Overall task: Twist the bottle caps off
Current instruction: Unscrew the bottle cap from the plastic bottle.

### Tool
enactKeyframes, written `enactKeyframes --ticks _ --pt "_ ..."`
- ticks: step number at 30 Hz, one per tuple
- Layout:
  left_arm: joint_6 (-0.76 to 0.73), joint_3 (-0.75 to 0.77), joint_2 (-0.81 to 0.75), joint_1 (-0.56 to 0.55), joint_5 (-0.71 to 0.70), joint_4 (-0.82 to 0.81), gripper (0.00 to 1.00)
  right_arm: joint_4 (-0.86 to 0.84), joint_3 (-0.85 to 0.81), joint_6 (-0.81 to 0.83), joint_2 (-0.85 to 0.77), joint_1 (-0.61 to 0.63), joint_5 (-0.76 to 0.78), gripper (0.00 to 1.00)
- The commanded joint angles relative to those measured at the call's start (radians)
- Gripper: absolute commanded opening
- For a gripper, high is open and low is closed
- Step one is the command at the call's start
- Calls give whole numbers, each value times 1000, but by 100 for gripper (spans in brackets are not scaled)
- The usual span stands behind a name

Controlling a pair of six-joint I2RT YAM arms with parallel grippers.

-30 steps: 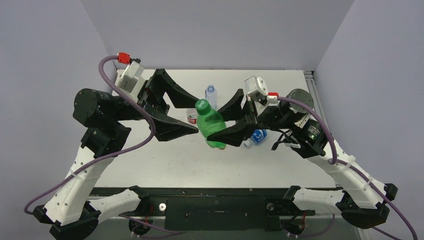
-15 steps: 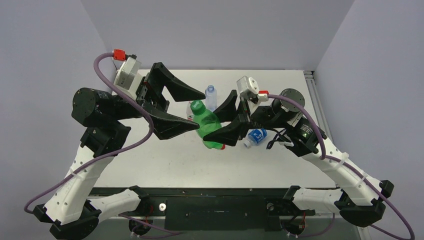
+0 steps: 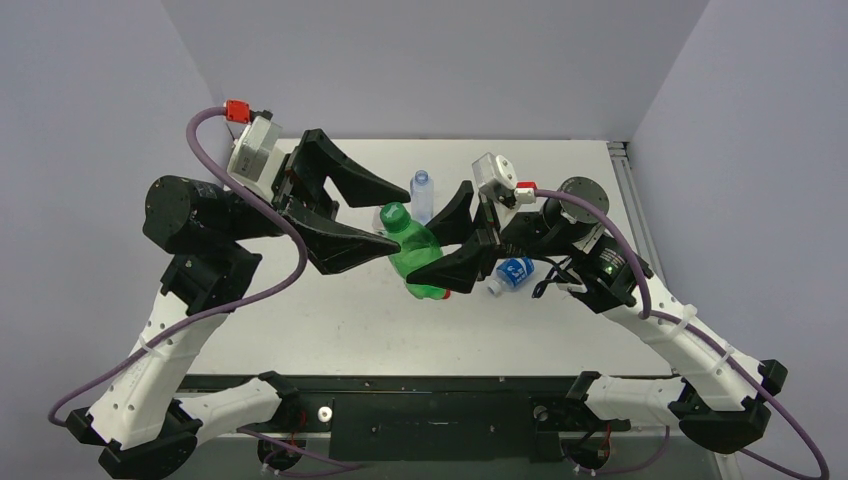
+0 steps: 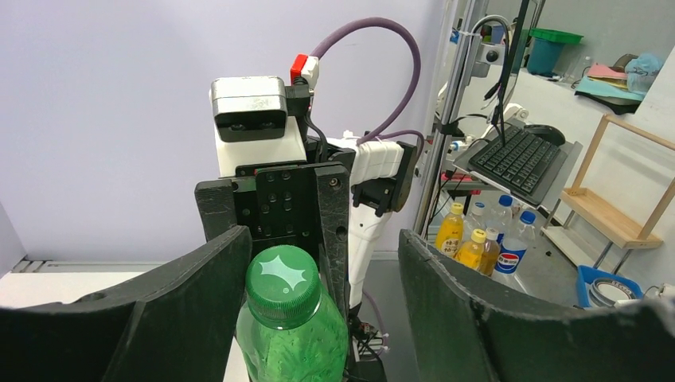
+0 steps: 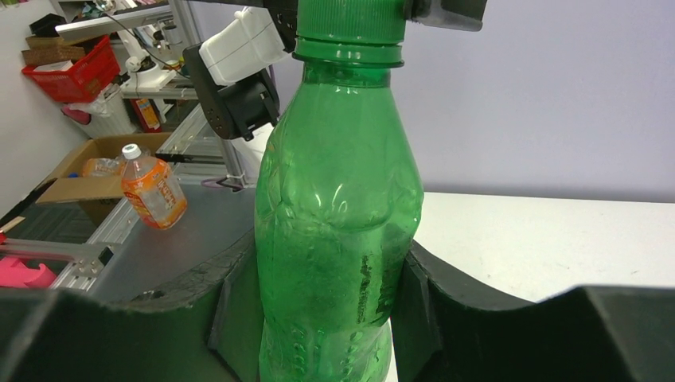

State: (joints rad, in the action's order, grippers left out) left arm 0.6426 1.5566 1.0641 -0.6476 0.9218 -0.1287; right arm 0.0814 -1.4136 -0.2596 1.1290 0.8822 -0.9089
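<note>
The right gripper [image 3: 432, 254] clasps the green bottle [image 3: 418, 248] round its belly and holds it tilted above the middle of the table [image 3: 300, 325]. The left gripper [image 3: 402, 213] straddles the green cap [image 4: 282, 285] with jaws parted: one finger touches the cap and the other stands apart. The step in hand looks like seizing the cap. Next, the left jaws must close squarely on it and twist while the right holds firm.

White-and-black arms [image 3: 165, 345], purple cables [image 4: 380, 25].
</note>
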Motion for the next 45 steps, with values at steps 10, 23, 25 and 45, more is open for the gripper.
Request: enactKeyframes --ticks 10,23,25,45 --pt "-30 -8 -4 -13 -28 13 43 -74 -46 -1 5 -8 -24 0" --pt "-48 7 -4 -13 -66 42 0 -56 -48 11 7 -20 10 0" --pt "-68 6 -5 -14 -78 66 0 -4 -70 42 11 -30 44 0" --pt "-290 76 13 -14 -550 278 0 302 -199 380 127 164 965 0"
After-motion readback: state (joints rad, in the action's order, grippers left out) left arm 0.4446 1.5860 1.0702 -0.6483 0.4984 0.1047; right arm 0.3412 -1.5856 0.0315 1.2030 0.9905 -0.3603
